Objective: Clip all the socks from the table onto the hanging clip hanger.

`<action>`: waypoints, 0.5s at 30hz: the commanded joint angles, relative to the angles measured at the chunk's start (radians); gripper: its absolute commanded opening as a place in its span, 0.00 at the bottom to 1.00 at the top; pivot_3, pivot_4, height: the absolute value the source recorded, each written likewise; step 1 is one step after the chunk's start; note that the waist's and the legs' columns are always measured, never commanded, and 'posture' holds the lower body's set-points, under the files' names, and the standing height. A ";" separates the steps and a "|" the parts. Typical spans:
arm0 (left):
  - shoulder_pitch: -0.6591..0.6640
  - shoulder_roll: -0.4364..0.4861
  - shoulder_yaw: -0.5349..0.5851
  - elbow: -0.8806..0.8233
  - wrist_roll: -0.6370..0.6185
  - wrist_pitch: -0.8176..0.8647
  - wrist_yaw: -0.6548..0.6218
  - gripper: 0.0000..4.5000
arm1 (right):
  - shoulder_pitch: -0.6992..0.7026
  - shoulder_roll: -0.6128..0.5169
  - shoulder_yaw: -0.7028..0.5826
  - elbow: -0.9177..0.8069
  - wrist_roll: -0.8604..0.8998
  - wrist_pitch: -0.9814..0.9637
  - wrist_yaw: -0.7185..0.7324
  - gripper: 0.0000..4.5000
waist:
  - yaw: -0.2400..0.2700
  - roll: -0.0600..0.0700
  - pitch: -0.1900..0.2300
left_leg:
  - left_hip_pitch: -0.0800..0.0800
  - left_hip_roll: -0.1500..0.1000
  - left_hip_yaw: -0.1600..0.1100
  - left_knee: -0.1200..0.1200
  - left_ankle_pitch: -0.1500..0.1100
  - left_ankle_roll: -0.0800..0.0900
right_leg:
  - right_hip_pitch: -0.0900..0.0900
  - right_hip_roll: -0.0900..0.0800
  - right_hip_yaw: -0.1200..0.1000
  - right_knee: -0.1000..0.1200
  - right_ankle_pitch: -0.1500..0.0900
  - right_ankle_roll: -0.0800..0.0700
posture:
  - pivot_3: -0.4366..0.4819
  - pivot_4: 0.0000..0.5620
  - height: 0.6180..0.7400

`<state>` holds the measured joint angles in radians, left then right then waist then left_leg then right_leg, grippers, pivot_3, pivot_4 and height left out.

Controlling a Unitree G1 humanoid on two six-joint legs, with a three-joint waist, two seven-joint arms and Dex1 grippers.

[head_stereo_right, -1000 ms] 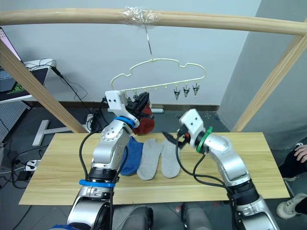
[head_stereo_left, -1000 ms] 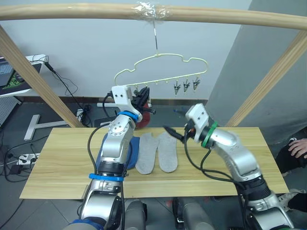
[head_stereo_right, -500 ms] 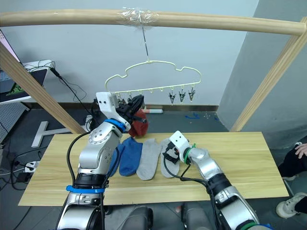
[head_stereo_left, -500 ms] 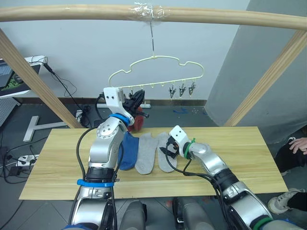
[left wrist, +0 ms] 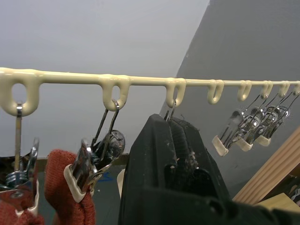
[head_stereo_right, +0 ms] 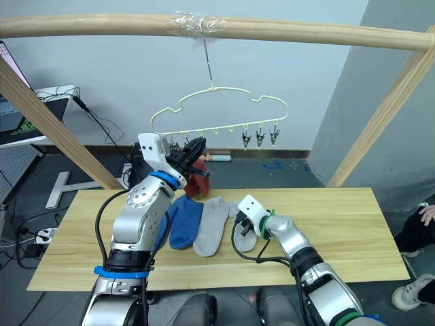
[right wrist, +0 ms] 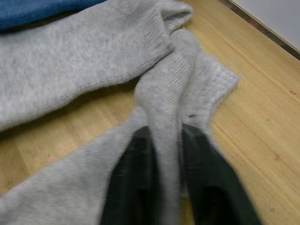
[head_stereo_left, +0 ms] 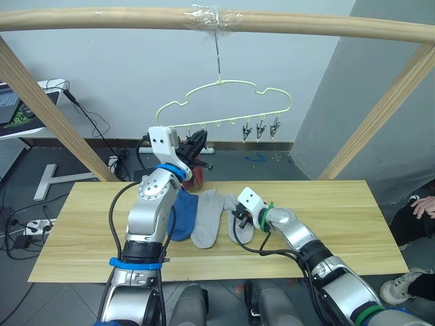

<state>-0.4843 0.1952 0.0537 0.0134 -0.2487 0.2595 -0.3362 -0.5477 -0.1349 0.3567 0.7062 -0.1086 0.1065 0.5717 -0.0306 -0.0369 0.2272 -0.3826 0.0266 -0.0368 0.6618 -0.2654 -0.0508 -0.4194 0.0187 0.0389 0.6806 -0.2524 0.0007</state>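
Right gripper (right wrist: pixel 164 187), low at centre frame, pinches a fold of a grey sock (right wrist: pixel 178 93) lying on the table (head_stereo_left: pixel 326 217) beside another grey sock (head_stereo_left: pixel 207 217) and a blue sock (head_stereo_left: pixel 182 214). Left gripper (head_stereo_left: pixel 197 144), upper left of centre, is closed on a clip (left wrist: pixel 171 110) of the hanger (head_stereo_left: pixel 224 102), next to clipped red socks (left wrist: pixel 70 197).

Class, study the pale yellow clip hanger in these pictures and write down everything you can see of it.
The clip hanger is thin pale-yellow wire with a wavy top, hanging by its hook from a wooden pole above the table. Small loops along its lower bar carry dark metal clips. Three on the right hang empty. Rust red socks hang from clips at the left end, and the left gripper is raised to the next clip.
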 commanded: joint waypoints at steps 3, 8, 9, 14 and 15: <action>0.008 0.002 0.005 -0.017 -0.014 0.026 -0.006 0.00 | 0.078 -0.077 -0.016 -0.077 -0.007 0.009 0.041 0.01 | 0.001 0.000 -0.001 | 0.000 0.000 0.000 0.000 0.000 0.000 | 0.000 0.000 0.000 0.000 0.000 0.000 | 0.51 0.34 1.00; 0.015 0.005 -0.001 -0.024 -0.038 0.057 -0.030 0.00 | 0.114 -0.151 -0.056 -0.231 0.006 -0.035 0.055 0.01 | 0.001 0.000 -0.001 | 0.000 0.000 0.000 0.000 0.000 0.000 | 0.000 0.000 0.000 0.000 -0.002 0.003 | 0.51 0.33 1.00; 0.016 0.004 -0.001 -0.028 -0.045 0.066 -0.034 0.00 | 0.122 -0.169 -0.061 -0.272 0.006 -0.050 0.058 0.01 | 0.001 0.000 -0.001 | 0.000 0.000 0.000 0.000 0.000 0.000 | 0.000 0.000 -0.001 0.000 -0.002 0.003 | 0.51 0.33 1.00; 0.010 -0.035 0.052 -0.049 -0.158 0.179 -0.017 0.00 | 0.149 -0.191 -0.096 -0.494 0.067 -0.043 0.073 0.01 | -0.006 0.000 -0.001 | 0.000 0.000 0.000 0.000 0.000 0.000 | 0.000 0.000 0.002 0.000 -0.001 0.004 | 0.49 0.32 1.00; 0.009 -0.040 0.062 -0.053 -0.178 0.200 -0.014 0.00 | 0.152 -0.186 -0.101 -0.516 0.072 -0.028 0.071 0.01 | -0.006 0.000 -0.001 | 0.000 0.001 0.000 0.000 0.000 0.000 | 0.000 0.001 0.001 0.000 -0.001 0.004 | 0.49 0.32 1.00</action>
<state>-0.4841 0.1587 0.0988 -0.0301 -0.3925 0.4111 -0.3582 -0.4018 -0.3387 0.2627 0.2592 -0.0664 0.0711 0.6332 -0.0370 -0.0370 0.2264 -0.3824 0.0277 -0.0365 0.6617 -0.2653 -0.0509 -0.4196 0.0207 0.0393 0.6805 -0.2538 0.0046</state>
